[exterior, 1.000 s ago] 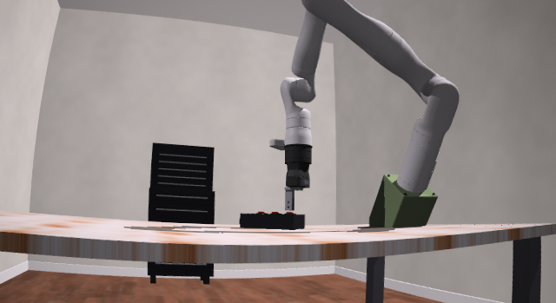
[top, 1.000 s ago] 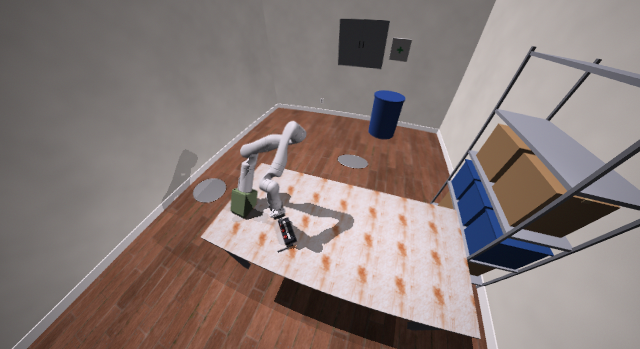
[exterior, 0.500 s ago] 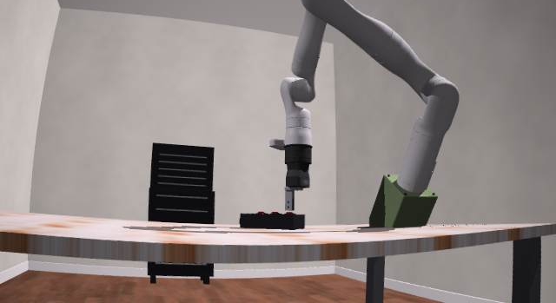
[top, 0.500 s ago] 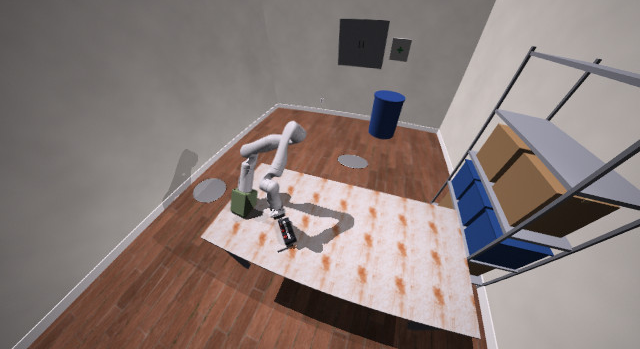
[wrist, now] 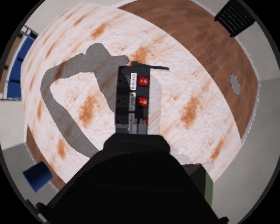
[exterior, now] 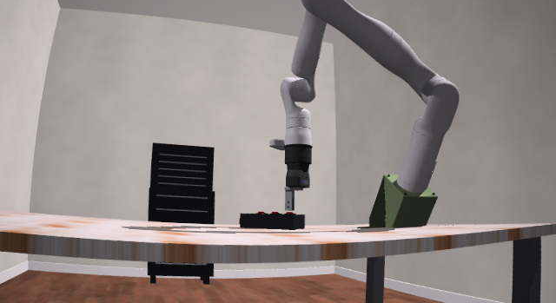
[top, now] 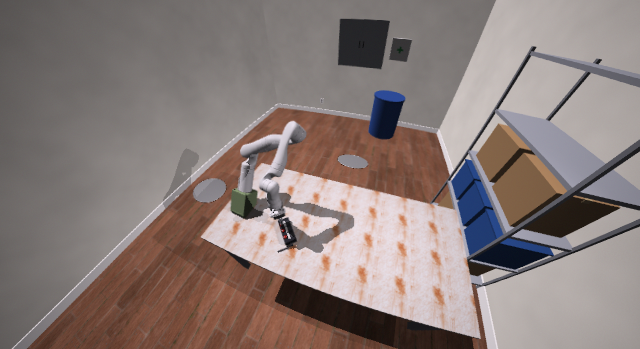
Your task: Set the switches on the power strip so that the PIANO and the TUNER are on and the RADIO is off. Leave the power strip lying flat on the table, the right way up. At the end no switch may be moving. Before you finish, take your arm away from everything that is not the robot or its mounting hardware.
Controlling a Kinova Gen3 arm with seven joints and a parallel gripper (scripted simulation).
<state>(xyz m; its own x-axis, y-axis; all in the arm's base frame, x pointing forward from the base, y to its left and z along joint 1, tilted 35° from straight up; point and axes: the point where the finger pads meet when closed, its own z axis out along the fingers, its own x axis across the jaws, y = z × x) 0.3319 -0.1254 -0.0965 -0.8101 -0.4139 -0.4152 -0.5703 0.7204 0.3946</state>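
Note:
The black power strip (exterior: 272,220) lies flat on the table, right way up, with red rocker switches on top. It also shows in the top view (top: 287,231) and in the wrist view (wrist: 135,99), where two red switches are visible and the near end is hidden by my gripper. The labels are too small to read. My gripper (exterior: 289,201) is shut with nothing held, pointing straight down a little above the right end of the strip, near the arm's base. It also shows in the top view (top: 278,215).
The arm's green base (exterior: 401,203) stands on the table to the right of the strip. A black cabinet (exterior: 182,194) stands behind the table. A shelf rack with boxes (top: 525,184) stands by the far table end. A blue barrel (top: 386,114) stands on the floor.

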